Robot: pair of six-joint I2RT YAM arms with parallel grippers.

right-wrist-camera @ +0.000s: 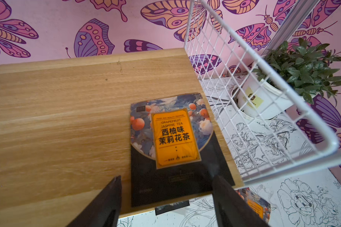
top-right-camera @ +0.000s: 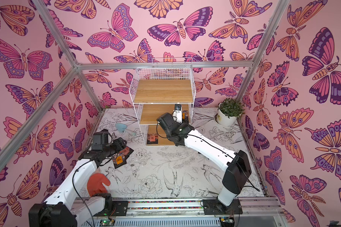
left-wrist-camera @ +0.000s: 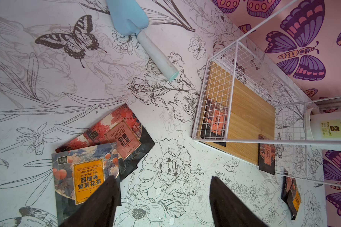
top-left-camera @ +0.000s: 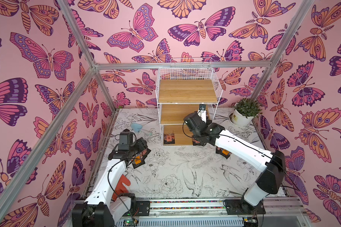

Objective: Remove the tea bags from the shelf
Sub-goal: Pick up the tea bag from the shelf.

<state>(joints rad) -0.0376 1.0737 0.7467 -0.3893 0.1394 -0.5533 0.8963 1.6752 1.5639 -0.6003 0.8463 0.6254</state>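
Pink butterfly wallpaper wraps the booth, and the table point(top-left-camera: 185, 176) wears a black-and-white print of flowers and birds. At the back stands the shelf point(top-left-camera: 186, 90), a white wire-grid rack with three pale wooden boards stepped as tiers.

The tea bags are flat foil squares with black edges. One grapefruit jasmine sachet point(right-wrist-camera: 173, 141), with an orange label over painted fruit and blossoms, lies flat on the middle board at the end nearest the plant pot point(top-left-camera: 240, 118), its dark end at the front edge. The right gripper point(right-wrist-camera: 165, 176) hangs over that dark end with its jaws spread wide, one on each side, gripping nothing.

On the bottom board lie two reddish-pink ones: a caged sachet point(left-wrist-camera: 215, 121) behind the side grid and an overhanging sachet point(left-wrist-camera: 267, 155) poking past the front edge.

Off the shelf, an Earl Grey sachet point(left-wrist-camera: 122, 135) lies on the table partly under an orange-label sachet point(left-wrist-camera: 87, 176), and a lone sachet point(left-wrist-camera: 292, 196) lies near the rack's corner. The left gripper point(left-wrist-camera: 162, 176) is spread open and empty above the pair
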